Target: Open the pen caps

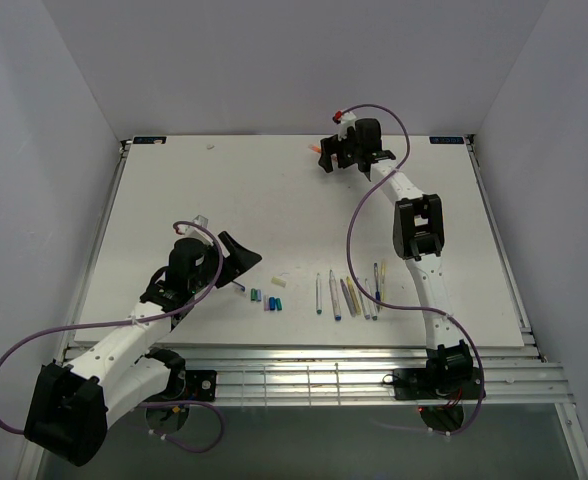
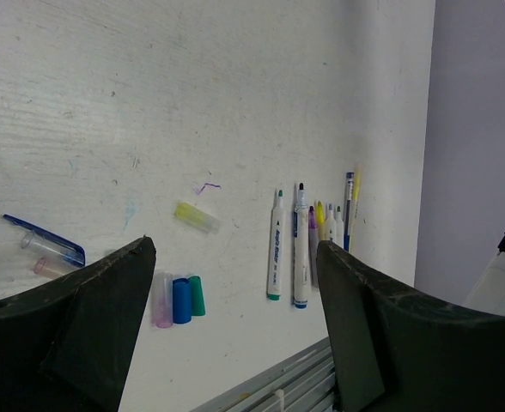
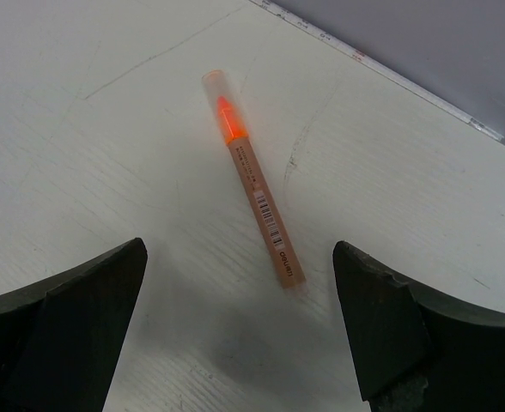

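An orange pen [image 3: 257,193] lies flat near the table's far edge, with a clear cap [image 3: 219,90] over its orange tip. My right gripper [image 3: 238,257] hovers open above the pen's near end without touching it; the overhead view puts this gripper [image 1: 329,155] at the far middle. Loose pen caps lie near the front: clear-purple [image 2: 162,300], blue [image 2: 181,300], green [image 2: 197,294] and yellow [image 2: 197,216]. A row of pens [image 2: 301,249] lies to their right. My left gripper [image 2: 233,257] is open and empty above the caps.
A blue clip cap and a clear cap [image 2: 46,245] lie just in front of the left fingers. The metal rail [image 1: 304,365] runs along the table's near edge. The pen row [image 1: 349,293] sits beside the right arm's lower link. Grey walls enclose the table.
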Tool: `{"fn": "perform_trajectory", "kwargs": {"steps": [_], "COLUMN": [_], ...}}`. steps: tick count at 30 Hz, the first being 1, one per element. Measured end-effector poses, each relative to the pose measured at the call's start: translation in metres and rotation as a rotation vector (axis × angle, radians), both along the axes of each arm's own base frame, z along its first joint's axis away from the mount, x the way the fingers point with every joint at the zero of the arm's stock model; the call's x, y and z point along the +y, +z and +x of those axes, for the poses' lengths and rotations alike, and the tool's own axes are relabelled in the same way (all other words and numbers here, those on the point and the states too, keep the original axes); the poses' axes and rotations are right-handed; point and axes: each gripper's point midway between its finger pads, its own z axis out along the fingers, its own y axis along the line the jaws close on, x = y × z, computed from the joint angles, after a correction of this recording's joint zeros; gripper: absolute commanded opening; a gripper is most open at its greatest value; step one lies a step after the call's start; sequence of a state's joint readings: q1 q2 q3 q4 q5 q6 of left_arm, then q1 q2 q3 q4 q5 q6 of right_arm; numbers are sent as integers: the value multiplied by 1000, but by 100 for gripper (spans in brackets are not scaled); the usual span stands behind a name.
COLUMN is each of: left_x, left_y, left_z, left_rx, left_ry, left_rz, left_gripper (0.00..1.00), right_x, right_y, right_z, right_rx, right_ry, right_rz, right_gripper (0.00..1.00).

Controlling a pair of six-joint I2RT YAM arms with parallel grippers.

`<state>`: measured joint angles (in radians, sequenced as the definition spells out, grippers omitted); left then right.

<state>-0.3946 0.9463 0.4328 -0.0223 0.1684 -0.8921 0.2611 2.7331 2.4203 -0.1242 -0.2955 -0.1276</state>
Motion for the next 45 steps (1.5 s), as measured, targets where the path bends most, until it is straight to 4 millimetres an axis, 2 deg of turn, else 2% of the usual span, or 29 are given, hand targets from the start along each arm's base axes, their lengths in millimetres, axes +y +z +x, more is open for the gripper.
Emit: {"fn": "perform_trajectory", "kwargs": {"steps": [17,20,29,38,45], "left_x": [-2,-2,-2,-2,-2], "left_y": [7,8,11,10,10], "left_z": [-2,-2,-3,-3,-4], "left_rx": [-15,-19,-27,-24,-25], "left_ry": [-9,-10,-14,-14,-17], "left_rz": [-15,-18,-23,-21,-19], "left_gripper": [86,86,86,87,86], "right_x": [9,11,15,15,27], "right_y": [-6,-7,-11,-14,-15], "right_z": [-9,-11,-12,-9,-15], "right_rx": [56,65,77,60,51], "right_ry": [18,23,-12,-76,-47], "right_rz": [48,47,42,-5,-37], "right_gripper": [90,87,65,56,45]}}
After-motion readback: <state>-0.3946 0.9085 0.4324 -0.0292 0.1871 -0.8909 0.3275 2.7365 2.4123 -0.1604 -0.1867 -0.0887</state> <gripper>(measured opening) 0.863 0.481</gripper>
